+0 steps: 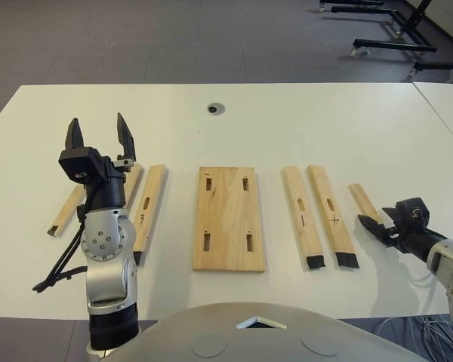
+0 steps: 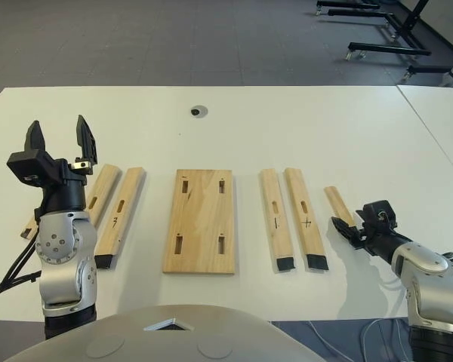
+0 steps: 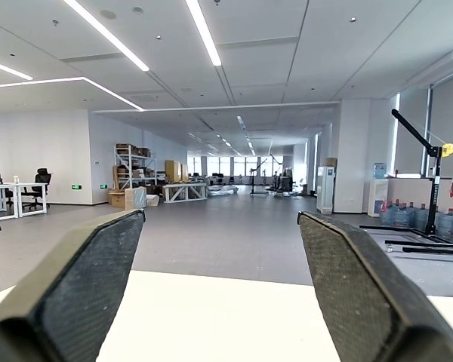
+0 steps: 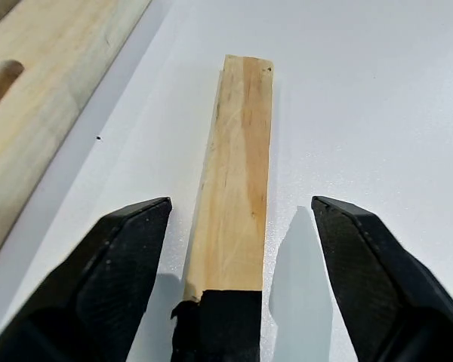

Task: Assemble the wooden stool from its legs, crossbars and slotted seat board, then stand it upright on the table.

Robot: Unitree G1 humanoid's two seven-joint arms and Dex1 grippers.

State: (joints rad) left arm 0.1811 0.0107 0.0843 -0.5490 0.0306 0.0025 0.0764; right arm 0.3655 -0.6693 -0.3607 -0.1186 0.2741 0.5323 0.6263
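Seat board [image 1: 229, 219] flat at bench [image 1: 287, 121] centre, left legs [image 1: 149, 205] and right legs [image 1: 302, 217] flanking it. Left tool [image 1: 98, 134] raised over left legs, fingers [image 3: 83, 286] spread, gripping nothing. Right tool [image 1: 370, 226] low on bench, released, astride dark-tipped near end of short crossbar [image 4: 238, 151].

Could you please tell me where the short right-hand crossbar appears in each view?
Left eye view: the short crossbar lies far right, just beyond the right gripper.
Right eye view: the crossbar lies right of centre, same spot.
Right wrist view: central, between the open fingers.
Left wrist view: faces the room.
Shared landmark: the slotted leg beside it.
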